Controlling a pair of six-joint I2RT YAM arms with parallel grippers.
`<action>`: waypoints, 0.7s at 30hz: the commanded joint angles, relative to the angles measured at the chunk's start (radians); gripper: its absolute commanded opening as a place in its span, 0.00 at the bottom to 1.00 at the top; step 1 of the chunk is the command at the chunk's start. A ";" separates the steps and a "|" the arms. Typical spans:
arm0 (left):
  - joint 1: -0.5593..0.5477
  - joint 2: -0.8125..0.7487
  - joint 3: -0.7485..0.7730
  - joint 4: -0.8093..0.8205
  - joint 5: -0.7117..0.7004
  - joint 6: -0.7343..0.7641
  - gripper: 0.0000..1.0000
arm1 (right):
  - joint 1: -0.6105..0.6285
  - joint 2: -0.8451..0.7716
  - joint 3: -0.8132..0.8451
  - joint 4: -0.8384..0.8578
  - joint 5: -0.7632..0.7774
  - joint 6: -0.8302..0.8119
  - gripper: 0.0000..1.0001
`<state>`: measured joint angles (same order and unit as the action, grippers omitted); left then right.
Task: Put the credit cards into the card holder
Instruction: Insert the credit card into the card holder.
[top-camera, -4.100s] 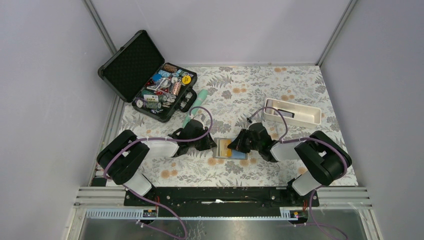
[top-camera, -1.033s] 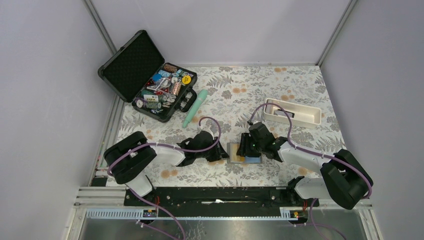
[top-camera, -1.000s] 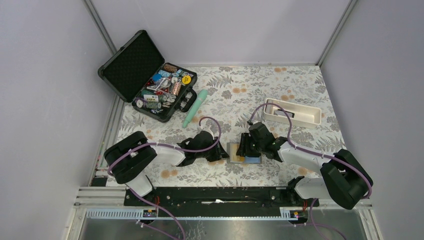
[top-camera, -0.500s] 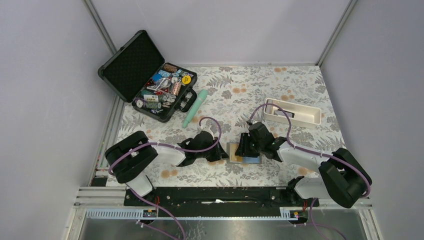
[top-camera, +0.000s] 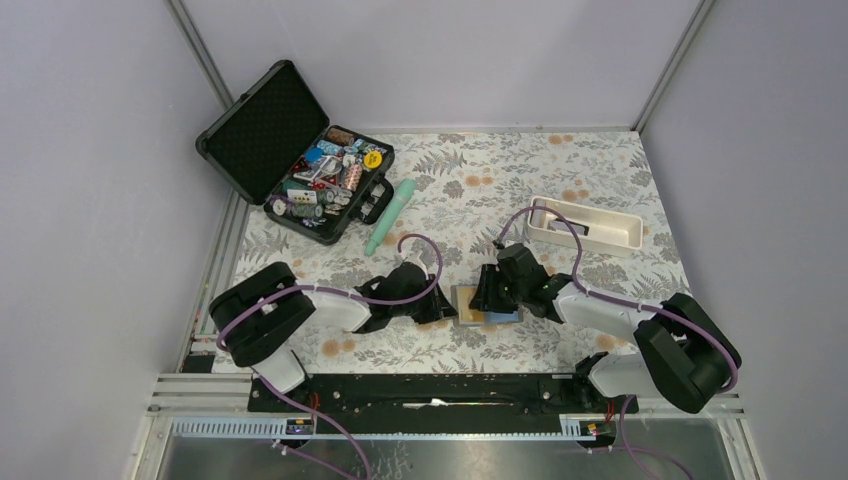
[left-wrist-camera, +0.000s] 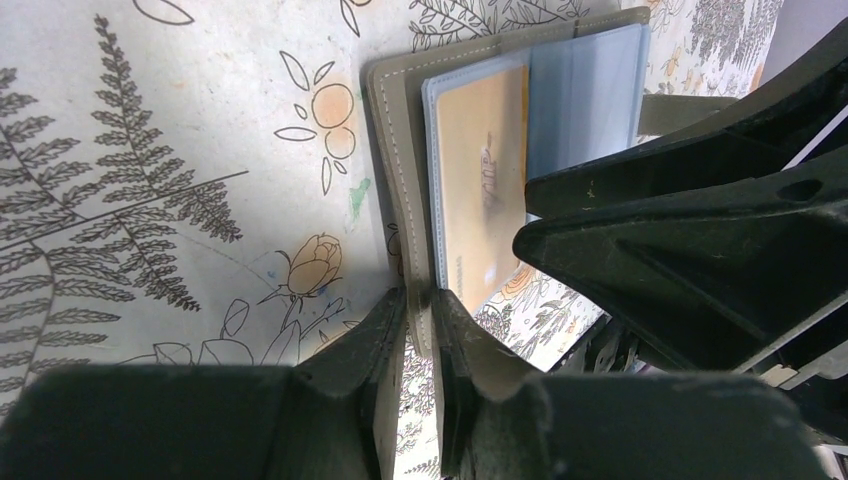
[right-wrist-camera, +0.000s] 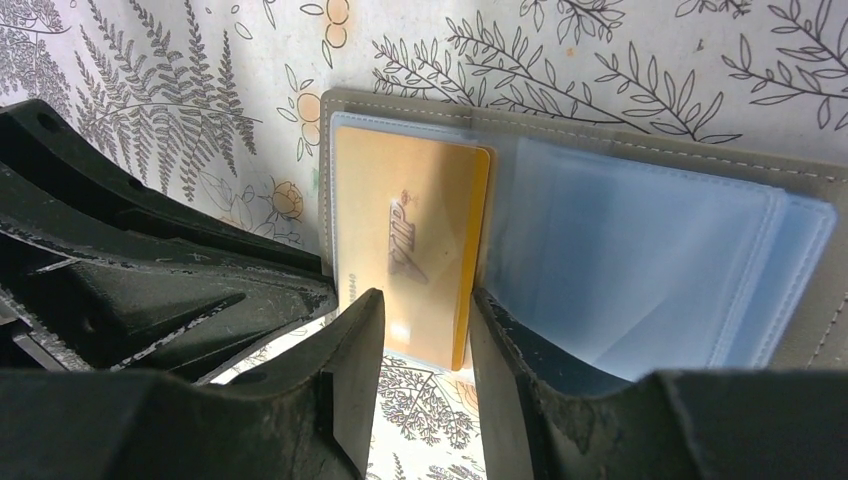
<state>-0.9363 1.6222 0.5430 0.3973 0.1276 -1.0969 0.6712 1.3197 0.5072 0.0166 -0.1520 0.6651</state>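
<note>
Open card holder flat on floral counter, centre front, between both arms. Orange-yellow card under clear sleeve on half nearer left arm. Left claw pinching holder's edge, fingers nearly together. Right claw half spread, one finger over card, other at its inner edge; grip on card: cannot tell. Further off: white tray at right, mint tube and open black case at left.

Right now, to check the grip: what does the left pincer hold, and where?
The left pincer pinches the card holder by its cover's edge.
</note>
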 joint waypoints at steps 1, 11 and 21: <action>-0.008 -0.040 -0.022 0.057 -0.041 -0.008 0.22 | 0.011 -0.014 0.026 0.001 -0.026 0.013 0.43; 0.017 -0.301 -0.001 -0.194 -0.188 0.107 0.63 | 0.010 -0.156 0.273 -0.400 0.249 -0.163 0.68; 0.284 -0.625 0.155 -0.658 -0.132 0.380 0.99 | -0.146 -0.132 0.434 -0.471 0.270 -0.290 0.90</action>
<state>-0.7456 1.0943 0.5762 -0.0311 -0.0044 -0.8845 0.6113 1.1782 0.8684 -0.3985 0.0971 0.4530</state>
